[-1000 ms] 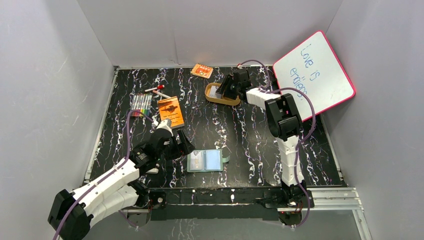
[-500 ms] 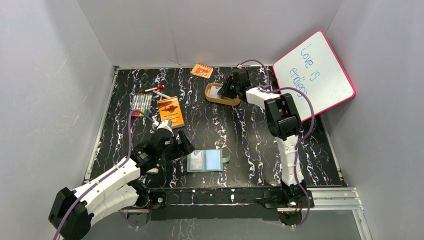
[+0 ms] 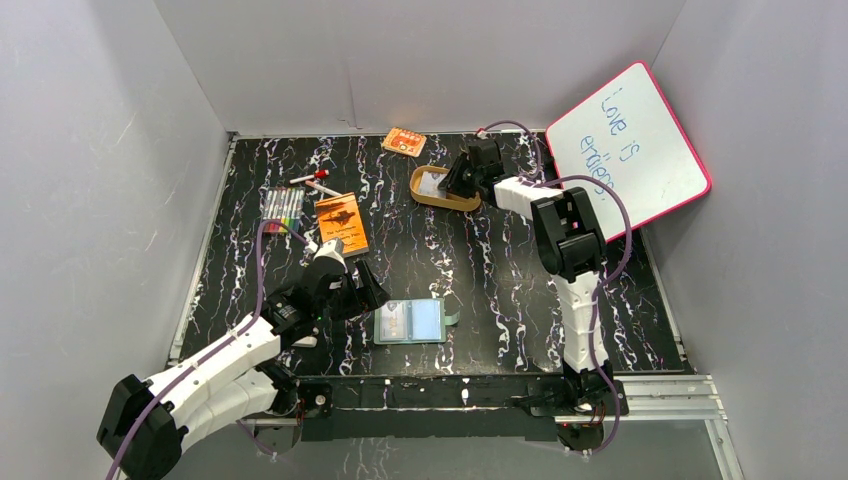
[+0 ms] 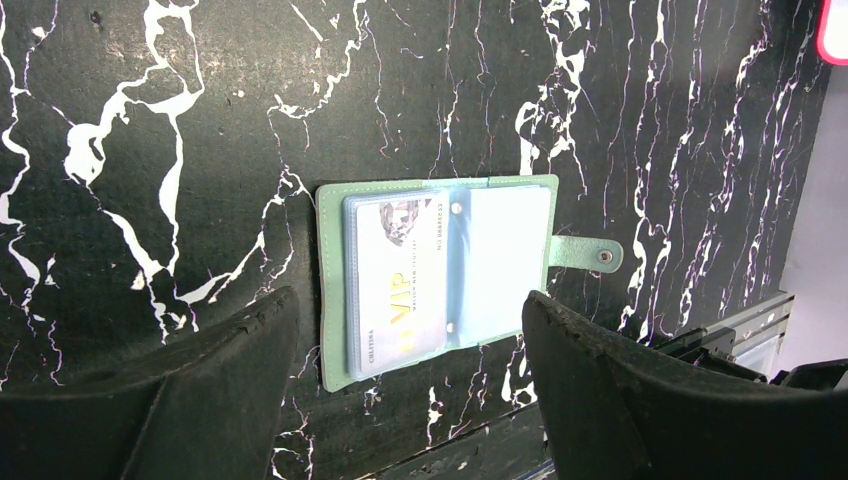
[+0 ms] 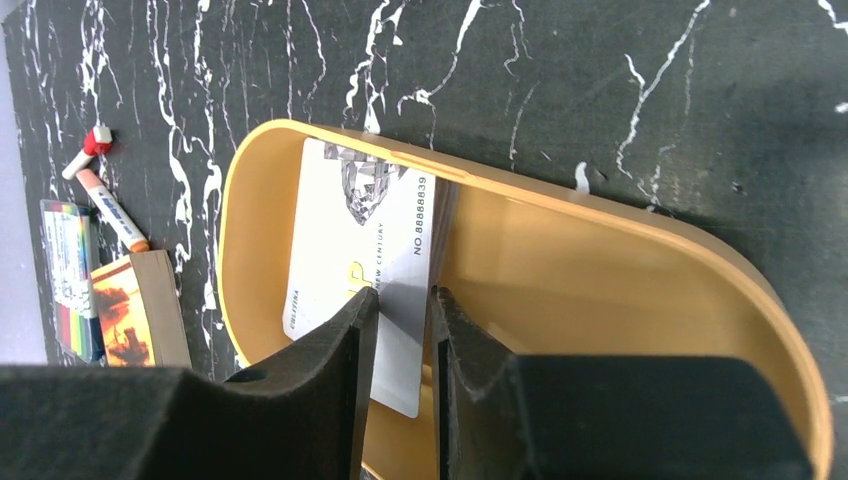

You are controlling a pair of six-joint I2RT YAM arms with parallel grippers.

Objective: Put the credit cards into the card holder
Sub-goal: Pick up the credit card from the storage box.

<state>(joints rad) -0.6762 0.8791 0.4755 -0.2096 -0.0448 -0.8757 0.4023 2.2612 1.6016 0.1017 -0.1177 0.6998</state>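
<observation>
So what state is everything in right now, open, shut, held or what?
card holder, open flat, with a pocketed card.
credit card, not yet pinched, inside the tan tray.
left jaws, open above the card holder.
right jaws, closing on the credit card.
whiteboard, written on, leaning.

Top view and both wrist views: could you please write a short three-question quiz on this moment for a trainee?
1. True or false: the card holder lies snapped shut.
2. Where is the credit card that the right gripper is closing on?
A. in the tray
B. on the orange booklet
C. against the whiteboard
3. Fill in the blank: the left gripper hovers over the card holder with its jaws ____.

Key: 1 false, it lies open; 2 A; 3 open.
</observation>
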